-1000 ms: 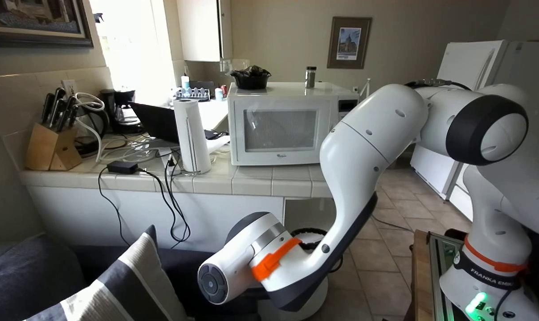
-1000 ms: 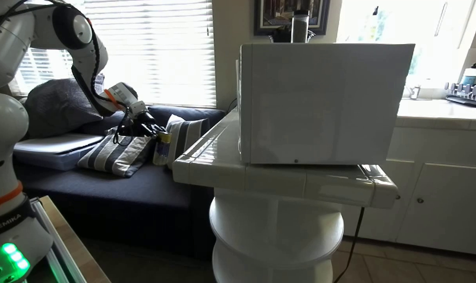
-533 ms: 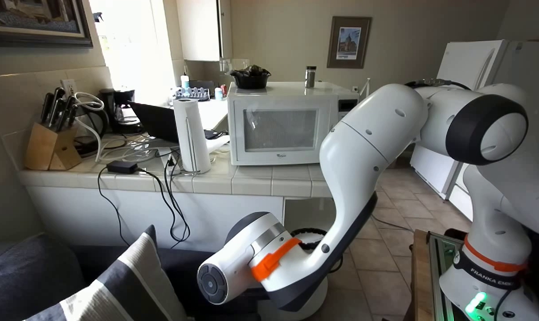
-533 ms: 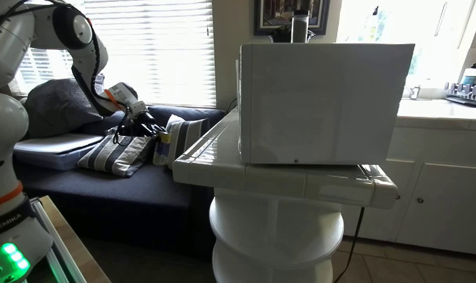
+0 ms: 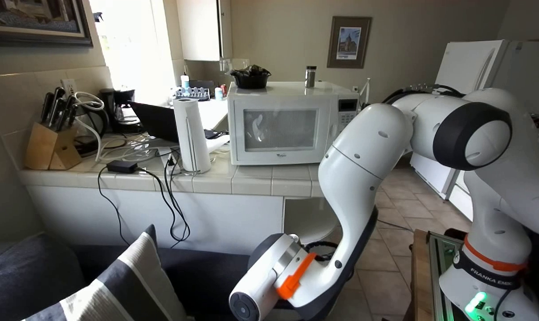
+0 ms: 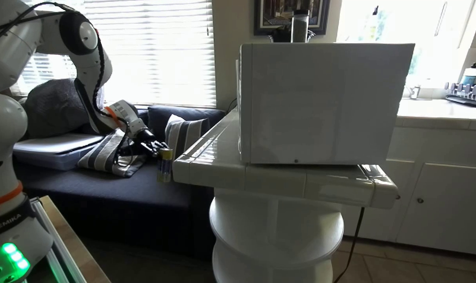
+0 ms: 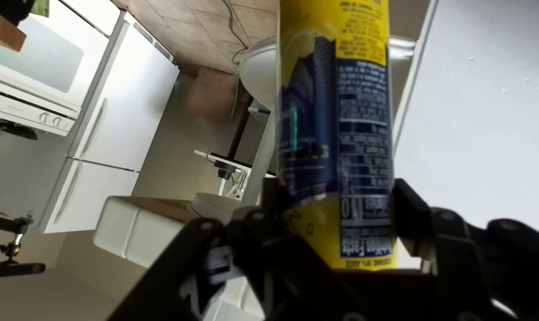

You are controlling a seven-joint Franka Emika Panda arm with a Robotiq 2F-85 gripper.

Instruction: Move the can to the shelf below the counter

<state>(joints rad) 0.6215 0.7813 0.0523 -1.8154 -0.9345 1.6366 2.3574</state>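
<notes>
The can (image 7: pixel 336 111), blue with yellow ends, is between the two fingers of my gripper (image 7: pixel 338 196), which is shut on it. In an exterior view the can (image 6: pixel 165 168) hangs roughly upright below the gripper (image 6: pixel 162 148), in front of the dark sofa and left of the counter's corner. The white rounded upper shelf (image 6: pixel 277 232) is under the counter (image 6: pixel 210 171), to the right of the can and lower. The shelf (image 5: pixel 307 220) and the counter (image 5: pixel 251 185) also show in an exterior view, where the arm hides the gripper and the can.
A microwave (image 6: pixel 324 102) stands on the counter with a dark-lidded jar (image 6: pixel 299 27) on top. A lower rounded tier (image 6: pixel 277 273) lies under the shelf. A black cord (image 6: pixel 352 243) hangs beside the shelves. The sofa (image 6: pixel 135 196) and striped pillows (image 6: pixel 185 133) are near the arm.
The arm holds still between the two earlier moments, then my gripper moves down and slightly towards the counter's shelved end, with the can still in it.
</notes>
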